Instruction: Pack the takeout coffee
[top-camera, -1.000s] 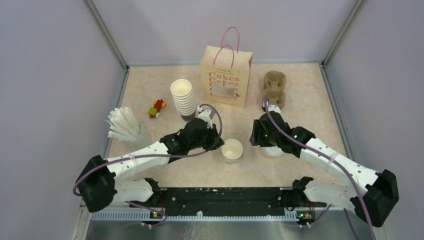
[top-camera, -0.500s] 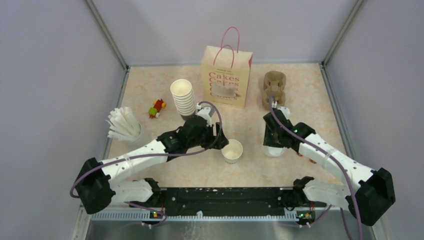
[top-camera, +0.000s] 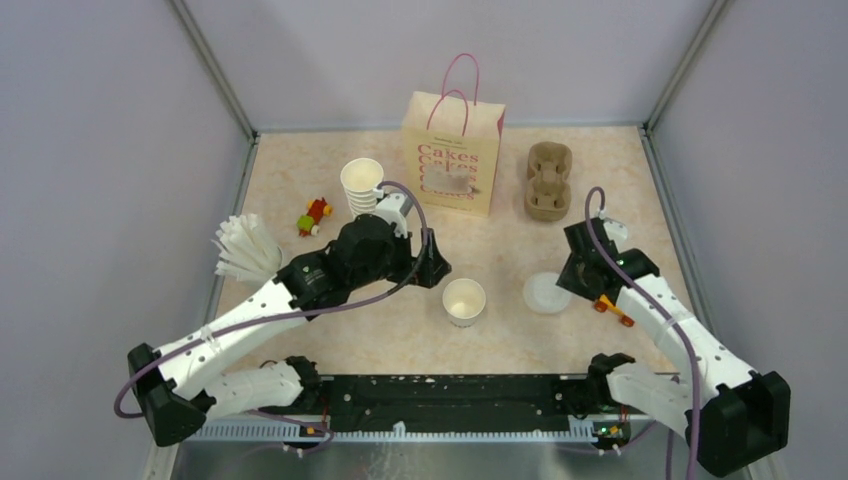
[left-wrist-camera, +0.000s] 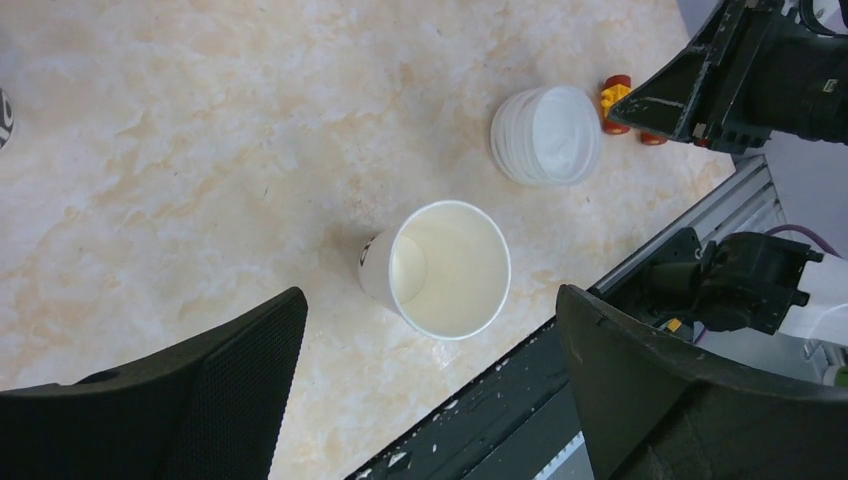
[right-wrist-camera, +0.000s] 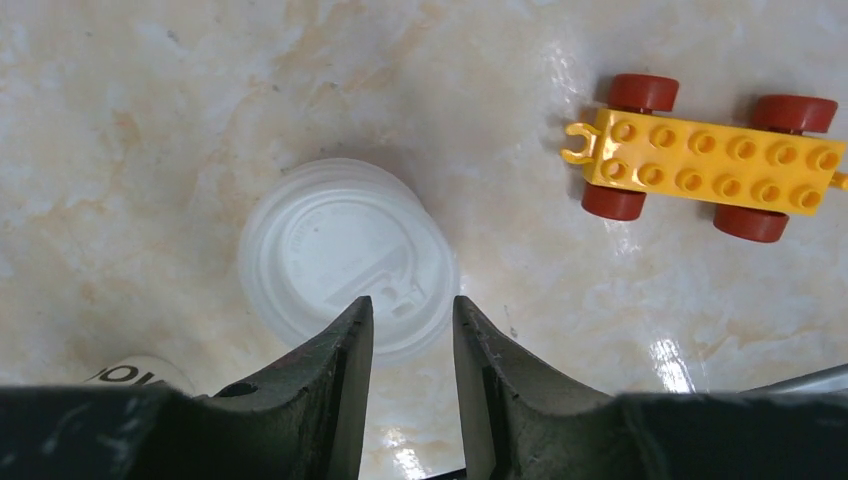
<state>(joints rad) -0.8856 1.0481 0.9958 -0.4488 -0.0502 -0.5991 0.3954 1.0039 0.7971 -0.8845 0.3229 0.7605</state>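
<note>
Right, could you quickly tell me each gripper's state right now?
Left gripper: wide open, empty, above the lidless cup.
Right gripper: jaws slightly apart, empty, over the lids.

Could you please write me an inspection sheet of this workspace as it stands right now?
Surface: beige marbled table, no spills seen.
Job's things: takeout coffee cup upright and lidless; stack of lids apart on its right; Cakes bag upright at the back; cup carrier beside the bag.
Clutter: cup stack, white sticks in a holder, small toy, yellow toy car.
Grippers: left gripper wide open by the cup, not touching; right gripper narrowly open near the lids, holding nothing.
Cables: purple cables run along both arms.
Surroundings: plain walls, nothing else seen.
</note>
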